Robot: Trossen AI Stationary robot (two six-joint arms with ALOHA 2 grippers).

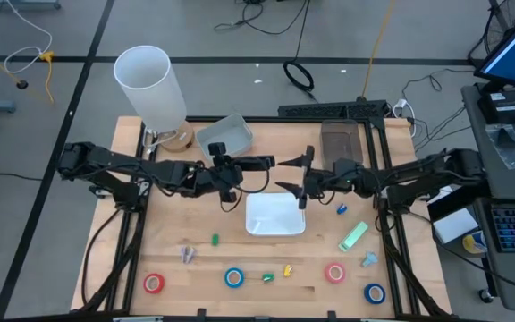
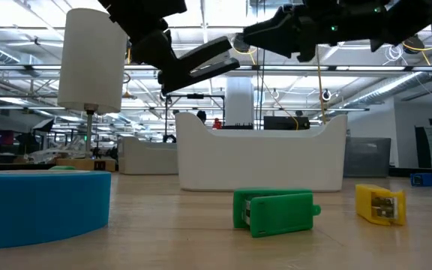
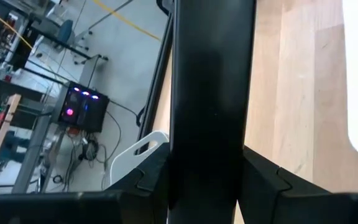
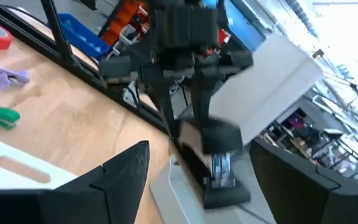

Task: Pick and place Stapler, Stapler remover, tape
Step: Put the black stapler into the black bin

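While both hands hang above the wooden worktop near the white tray, the left hand holding a long black object and the right hand spread and empty, four tape rolls, two red and two blue, lie well apart from them along the front edge.

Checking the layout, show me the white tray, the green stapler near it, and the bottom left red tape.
white tray (image 1: 275, 225), high view, bare floor.
green stapler (image 1: 215, 240), high view, body.
red tape (image 1: 154, 283), high view, ring band.
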